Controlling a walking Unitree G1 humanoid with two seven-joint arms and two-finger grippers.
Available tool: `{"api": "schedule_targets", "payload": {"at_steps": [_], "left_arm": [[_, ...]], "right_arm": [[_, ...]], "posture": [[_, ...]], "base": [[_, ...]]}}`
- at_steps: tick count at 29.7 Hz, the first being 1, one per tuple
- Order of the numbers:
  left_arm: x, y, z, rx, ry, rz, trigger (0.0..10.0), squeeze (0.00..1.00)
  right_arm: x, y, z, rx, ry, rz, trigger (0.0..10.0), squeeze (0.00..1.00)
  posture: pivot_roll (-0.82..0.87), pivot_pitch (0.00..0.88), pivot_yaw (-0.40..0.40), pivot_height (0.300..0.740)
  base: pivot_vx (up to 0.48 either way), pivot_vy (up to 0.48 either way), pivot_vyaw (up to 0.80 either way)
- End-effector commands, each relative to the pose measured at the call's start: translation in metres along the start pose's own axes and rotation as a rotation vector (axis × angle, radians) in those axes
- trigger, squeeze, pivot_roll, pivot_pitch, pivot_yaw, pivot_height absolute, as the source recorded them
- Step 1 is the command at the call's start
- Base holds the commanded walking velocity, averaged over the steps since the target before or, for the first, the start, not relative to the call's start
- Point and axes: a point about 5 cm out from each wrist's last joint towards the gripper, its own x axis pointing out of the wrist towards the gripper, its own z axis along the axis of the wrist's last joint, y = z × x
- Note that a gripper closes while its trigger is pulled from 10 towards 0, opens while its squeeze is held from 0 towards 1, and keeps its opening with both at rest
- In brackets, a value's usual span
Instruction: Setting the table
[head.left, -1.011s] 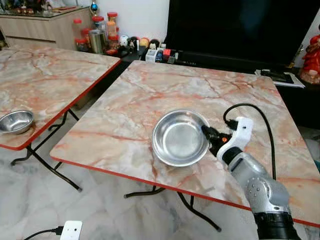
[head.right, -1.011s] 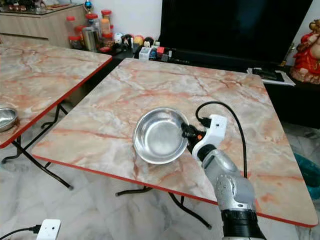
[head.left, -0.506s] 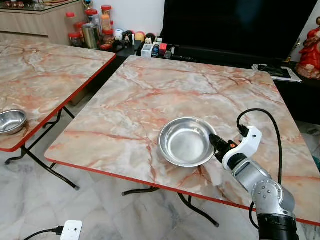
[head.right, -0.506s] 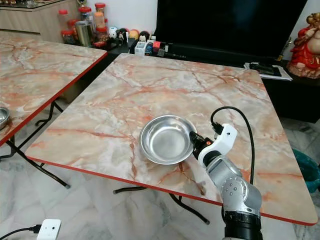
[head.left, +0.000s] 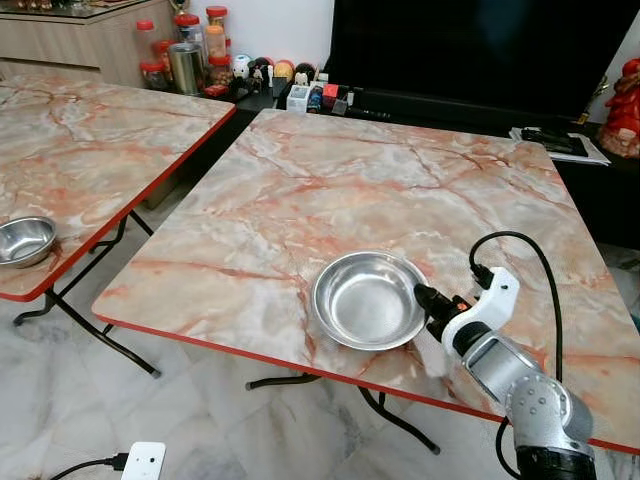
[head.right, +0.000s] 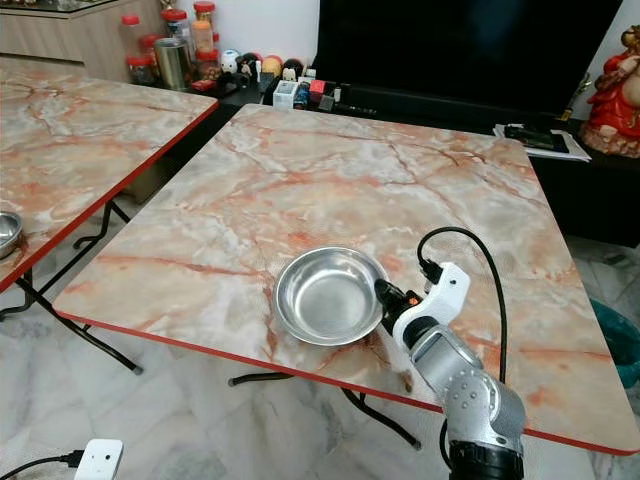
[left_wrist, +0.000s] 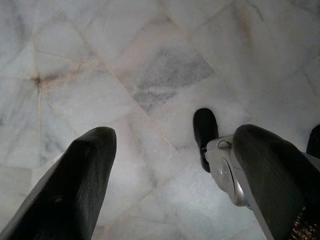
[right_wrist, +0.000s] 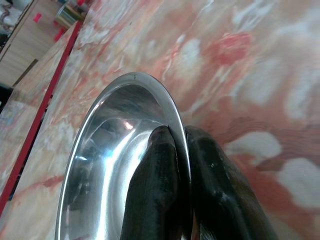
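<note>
A round steel bowl (head.left: 367, 299) rests on the near part of the marble table (head.left: 380, 190), close to its red front edge. My right gripper (head.left: 422, 297) is shut on the bowl's right rim; in the right wrist view one black finger lies inside the rim (right_wrist: 172, 112) and the other outside it. A second, smaller steel bowl (head.left: 24, 240) sits on the neighbouring table at the left. My left gripper (left_wrist: 165, 165) hangs open over the pale floor tiles.
A second marble table (head.left: 90, 130) stands to the left, with a gap of floor between the two. Jars and small figures (head.left: 190, 55) line the back wall beside a black TV (head.left: 480, 50). A white camera mount sits on my left gripper.
The bowl, held by my right gripper, has come nearer to the table's front edge. The camera has shifted slightly.
</note>
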Motion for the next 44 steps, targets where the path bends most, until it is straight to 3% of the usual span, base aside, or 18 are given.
{"api": "schedule_targets", "payload": {"at_steps": [1, 8, 24, 25, 26, 27, 30, 31, 35, 43, 44], "left_arm": [[0.0, 0.002, -0.002, 0.006, 0.016, 0.0, 10.0, 0.0], [0.0, 0.002, -0.002, 0.013, 0.019, -0.007, 10.0, 0.0], [0.0, 0.001, -0.002, 0.011, 0.023, -0.007, 10.0, 0.0], [0.0, 0.001, -0.002, 0.012, 0.023, -0.007, 10.0, 0.0], [0.0, 0.001, -0.002, 0.012, 0.023, -0.007, 10.0, 0.0], [0.0, 0.001, -0.002, 0.012, 0.023, -0.007, 10.0, 0.0], [0.0, 0.001, -0.002, 0.012, 0.022, -0.007, 10.0, 0.0], [0.0, 0.001, -0.002, 0.013, 0.022, -0.007, 10.0, 0.0], [0.0, 0.001, -0.002, 0.013, 0.021, -0.007, 10.0, 0.0], [0.0, 0.002, -0.002, 0.015, 0.022, -0.007, 10.0, 0.0], [0.0, 0.002, -0.002, 0.015, 0.022, -0.008, 10.0, 0.0]], "right_arm": [[-0.008, -0.001, 0.008, -0.005, -0.031, -0.004, 10.0, 0.0], [-0.016, -0.008, 0.005, -0.002, -0.024, -0.036, 10.0, 0.0], [-0.012, -0.002, -0.003, 0.005, 0.002, -0.025, 10.0, 0.0], [-0.012, -0.002, -0.003, 0.005, 0.001, -0.026, 10.0, 0.29], [-0.012, -0.002, -0.002, 0.005, 0.0, -0.028, 10.0, 0.71], [-0.012, -0.003, -0.001, 0.003, -0.001, -0.031, 10.0, 0.76], [-0.012, -0.004, -0.001, -0.006, -0.003, -0.038, 10.0, 0.77], [-0.012, -0.005, 0.0, -0.006, -0.005, -0.041, 10.0, 0.84], [-0.012, -0.005, 0.0, -0.006, -0.007, -0.043, 10.0, 0.85], [-0.013, -0.007, 0.001, -0.014, -0.008, -0.057, 10.0, 0.8], [-0.013, -0.008, 0.001, -0.024, -0.008, -0.062, 10.0, 0.72]], "posture": [[-0.03, 0.093, -0.051, 0.74], [-0.04, 0.092, -0.049, 0.74], [-0.03, 0.09, -0.054, 0.74], [-0.03, 0.091, -0.054, 0.74], [-0.03, 0.091, -0.054, 0.74], [-0.03, 0.09, -0.053, 0.74], [-0.03, 0.09, -0.052, 0.74], [-0.03, 0.091, -0.052, 0.74], [-0.03, 0.09, -0.051, 0.74], [-0.03, 0.089, -0.05, 0.74], [-0.03, 0.089, -0.05, 0.74]], "base": [[0.0, 0.0, 0.0], [0.0, 0.0, 0.0], [0.0, 0.0, 0.0], [0.0, 0.0, 0.0], [0.0, 0.0, 0.0], [0.0, 0.0, 0.0], [0.0, 0.0, 0.0], [0.0, 0.0, 0.0], [0.0, 0.0, 0.0], [0.0, 0.0, 0.0], [0.0, 0.0, 0.0]]}}
